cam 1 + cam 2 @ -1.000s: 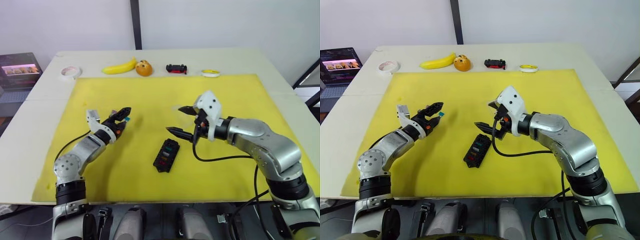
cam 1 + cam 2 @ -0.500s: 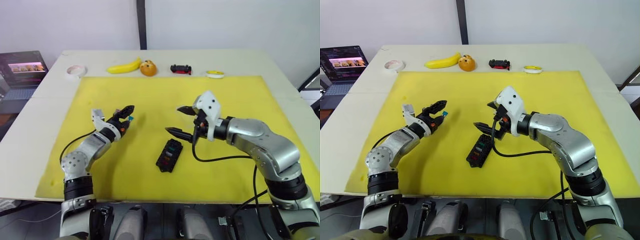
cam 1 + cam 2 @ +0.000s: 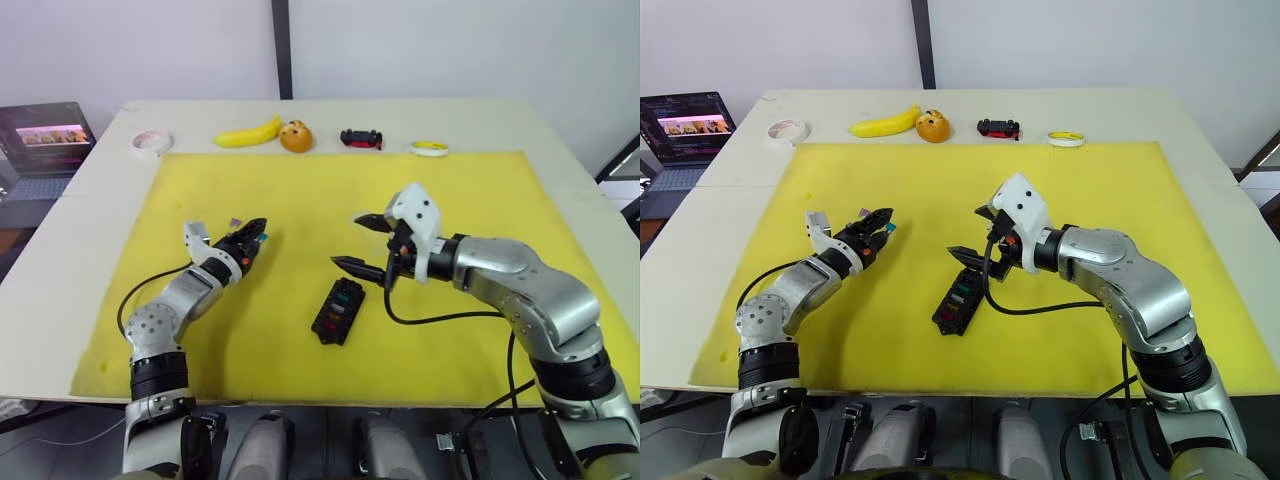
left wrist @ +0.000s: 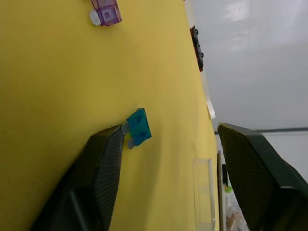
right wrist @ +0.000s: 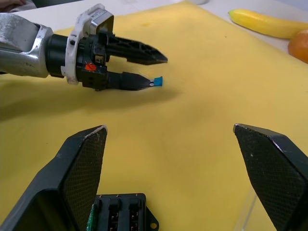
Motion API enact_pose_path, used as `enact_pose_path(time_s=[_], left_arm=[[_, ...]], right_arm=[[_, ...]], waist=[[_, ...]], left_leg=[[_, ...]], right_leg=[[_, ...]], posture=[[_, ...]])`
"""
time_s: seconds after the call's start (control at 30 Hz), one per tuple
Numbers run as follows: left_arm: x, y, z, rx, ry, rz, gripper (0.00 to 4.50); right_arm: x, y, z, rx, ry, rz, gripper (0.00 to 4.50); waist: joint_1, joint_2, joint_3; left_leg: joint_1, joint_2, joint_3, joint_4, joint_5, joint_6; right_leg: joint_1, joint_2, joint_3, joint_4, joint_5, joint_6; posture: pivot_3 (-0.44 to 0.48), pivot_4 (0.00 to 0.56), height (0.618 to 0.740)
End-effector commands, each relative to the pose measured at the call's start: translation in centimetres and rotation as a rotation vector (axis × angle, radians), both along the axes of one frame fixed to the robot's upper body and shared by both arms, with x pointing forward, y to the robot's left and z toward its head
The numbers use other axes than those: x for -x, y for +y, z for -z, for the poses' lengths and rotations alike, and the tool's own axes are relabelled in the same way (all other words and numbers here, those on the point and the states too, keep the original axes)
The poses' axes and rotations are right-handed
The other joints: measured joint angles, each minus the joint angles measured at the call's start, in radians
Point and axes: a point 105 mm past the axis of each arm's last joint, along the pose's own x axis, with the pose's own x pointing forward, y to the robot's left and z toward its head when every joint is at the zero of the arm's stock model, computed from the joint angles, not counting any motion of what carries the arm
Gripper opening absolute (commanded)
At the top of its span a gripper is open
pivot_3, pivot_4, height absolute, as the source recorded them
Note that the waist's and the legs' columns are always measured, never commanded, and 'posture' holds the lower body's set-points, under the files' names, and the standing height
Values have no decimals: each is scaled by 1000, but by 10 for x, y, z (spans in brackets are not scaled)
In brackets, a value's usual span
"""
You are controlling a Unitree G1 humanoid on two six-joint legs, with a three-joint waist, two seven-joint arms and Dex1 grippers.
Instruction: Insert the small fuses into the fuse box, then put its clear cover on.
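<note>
Yellow matting (image 3: 480,190) covered most of the pale worktop (image 3: 560,140), and the black fuse box (image 3: 335,311) lay on it just below centre of the left eye view, its long side tilted, with a few coloured fuses already seated in its slots.

The left arm reached up from the lower left, elbow bent, forearm angled toward the middle of the mat. Its left claw (image 3: 252,236) was parted, fingers spread with clear space between them. A teal fuse (image 4: 138,127) sat at the tip of one finger (image 4: 103,166), touching it; the other finger stood well apart, so the fuse was not pinched. Whether the fuse rested on the mat or hung from the fingertip could not be told. A purple fuse (image 4: 107,11) lay on the mat a little beyond, near the left claw.

The right arm came in from the lower right, bent at the elbow, forearm running leftward across the frame. Its right claw (image 3: 360,243) was wide open and empty, hovering just above the upper end of the fuse box.

The clear cover (image 4: 204,192) lay flat on the mat.

Along the far edge, from left to right, sat a tape roll (image 3: 151,142), a banana (image 3: 245,133), an orange (image 3: 295,136), a toy car (image 3: 360,138) and a second small roll (image 3: 429,148).
</note>
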Motion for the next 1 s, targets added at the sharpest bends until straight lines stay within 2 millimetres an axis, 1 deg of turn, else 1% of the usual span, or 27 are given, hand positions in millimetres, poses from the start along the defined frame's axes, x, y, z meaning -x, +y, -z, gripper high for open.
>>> enact_pose_path(time_s=[0.03, 0.33, 0.43, 0.53, 1.0], left_arm=[[4, -1, 23, -6, 82, 0, 3109], [3, -2, 27, -6, 86, 4, 3109], [4, -4, 26, -8, 81, 13, 2285], [4, -5, 27, -15, 89, 19, 817], [1, -8, 28, -20, 103, 10, 817]], right_arm=[[4, 2, -14, -5, -61, -19, 4500], [4, 1, -13, -1, -59, -16, 4500], [4, 1, -13, -1, -59, -15, 4500], [4, 1, -13, 0, -58, -15, 4500], [4, -1, -14, -4, -56, -6, 4500]], waist=[[0, 0, 0], [0, 0, 0], [0, 0, 0], [-2, 0, 0], [-1, 0, 0]], left_leg=[[0, 0, 0, 0, 0, 0], [0, 0, 0, 0, 0, 0], [0, 0, 0, 0, 0, 0], [0, 0, 0, 0, 0, 0], [0, 0, 0, -1, 0, 0]], right_leg=[[0, 0, 0, 0, 0, 0], [0, 0, 0, 0, 0, 0], [0, 0, 0, 0, 0, 0], [0, 0, 0, 0, 0, 0], [0, 0, 0, 0, 0, 0]], posture=[[0, 150, 740], [0, 150, 740], [0, 150, 740], [0, 150, 740], [0, 150, 740]])
